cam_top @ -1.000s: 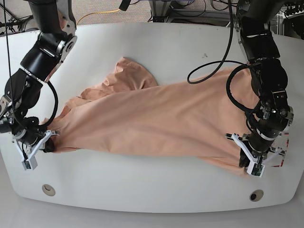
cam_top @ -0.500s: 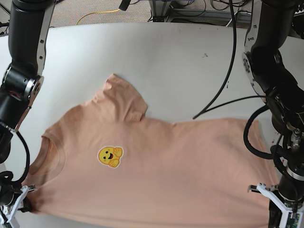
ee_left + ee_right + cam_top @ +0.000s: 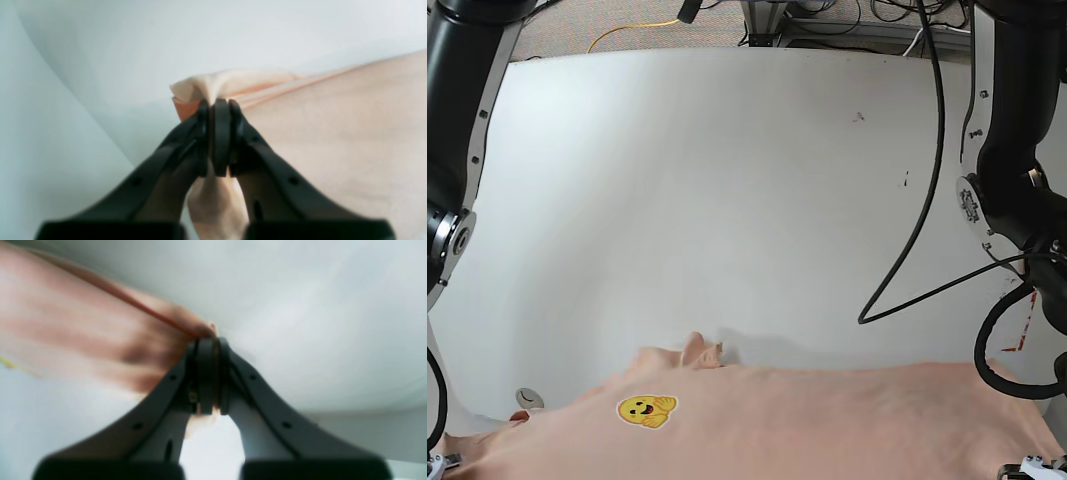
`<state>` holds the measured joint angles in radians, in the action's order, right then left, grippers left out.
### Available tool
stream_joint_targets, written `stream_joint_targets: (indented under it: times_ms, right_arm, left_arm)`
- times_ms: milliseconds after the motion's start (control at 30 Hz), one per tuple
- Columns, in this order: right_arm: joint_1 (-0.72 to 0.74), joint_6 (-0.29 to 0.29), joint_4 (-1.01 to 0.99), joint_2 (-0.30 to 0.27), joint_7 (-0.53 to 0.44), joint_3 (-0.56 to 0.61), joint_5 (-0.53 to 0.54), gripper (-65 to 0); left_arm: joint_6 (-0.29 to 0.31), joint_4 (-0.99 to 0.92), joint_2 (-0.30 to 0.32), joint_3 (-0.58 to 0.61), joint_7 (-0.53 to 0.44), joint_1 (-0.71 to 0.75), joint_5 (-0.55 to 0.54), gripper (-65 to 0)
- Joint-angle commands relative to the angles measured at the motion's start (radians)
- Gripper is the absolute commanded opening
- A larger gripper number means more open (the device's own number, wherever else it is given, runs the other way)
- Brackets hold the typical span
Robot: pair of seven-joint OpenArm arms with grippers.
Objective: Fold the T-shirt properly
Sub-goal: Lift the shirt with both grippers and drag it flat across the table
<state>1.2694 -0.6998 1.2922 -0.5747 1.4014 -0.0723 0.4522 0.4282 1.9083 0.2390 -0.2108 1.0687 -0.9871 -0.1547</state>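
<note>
The peach T-shirt (image 3: 827,420) hangs stretched wide across the bottom of the base view, with its yellow cartoon print (image 3: 647,410) facing the camera. A sleeve bunches up at its top edge (image 3: 692,352). My left gripper (image 3: 217,103) is shut on a bunched corner of the T-shirt (image 3: 333,133). My right gripper (image 3: 206,340) is shut on another edge of the T-shirt (image 3: 83,333), which is blurred there. In the base view both grippers sit at the bottom corners, almost wholly out of frame.
The white table (image 3: 727,200) spreads behind the shirt. A round hole (image 3: 524,398) sits near its front left edge. A black cable (image 3: 917,250) hangs from the arm on the right. A yellow cable (image 3: 627,30) lies on the floor beyond the table.
Both grippers have pulled the shirt off the table middle toward the front and up. It went from a long band between the grippers to spread wide with the print showing, and now fills only the bottom edge.
</note>
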Motion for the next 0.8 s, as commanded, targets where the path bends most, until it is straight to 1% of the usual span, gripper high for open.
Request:
stream_joint_targets:
  times_ms: [0, 100, 233, 300, 400, 500, 600, 667, 767]
  right_arm:
    - [0.036, 0.002, 0.008, -0.012, -0.007, -0.01, -0.014, -65.0]
    - [0.025, 0.002, 0.01, -0.014, -0.007, -0.017, -0.002, -65.0]
    - [-0.162, 0.002, 0.068, -0.024, -0.005, -0.122, 0.095, -65.0]
    - [-0.259, 0.002, 0.097, -0.029, -0.005, -0.172, 0.116, -65.0]
    - [-0.402, 0.002, 0.137, -0.023, -0.005, -0.235, 0.121, -65.0]
    - [-0.531, 0.002, 0.18, 0.015, -0.005, -0.301, 0.121, -65.0]
    - [-0.656, 0.002, 0.229, 0.045, -0.005, -0.37, 0.121, -65.0]
    - [-0.724, 0.002, 0.255, 0.055, -0.005, -0.401, 0.121, -65.0]
    - [-0.813, 0.002, 0.289, 0.081, -0.005, -0.442, 0.121, -65.0]
  left_arm:
    - [-0.007, 0.006, 0.006, -0.002, -0.014, 0.007, 0.019, -65.0]
    - [-0.004, 0.006, 0.006, -0.002, -0.014, 0.067, 0.013, -65.0]
    - [0.027, 0.007, 0.006, -0.009, -0.014, 0.202, -0.033, -65.0]
    - [0.031, 0.007, 0.006, -0.009, -0.014, 0.276, -0.039, -65.0]
    - [0.044, 0.01, 0.004, -0.012, -0.014, 0.366, -0.039, -65.0]
    - [0.067, 0.035, 0.001, -0.034, -0.014, 0.458, -0.039, -65.0]
    - [0.093, 0.066, -0.026, -0.06, -0.014, 0.56, -0.039, -65.0]
    - [0.107, 0.079, -0.04, -0.074, -0.014, 0.624, -0.039, -65.0]
    - [0.116, 0.082, -0.04, -0.083, -0.014, 0.721, -0.039, -65.0]
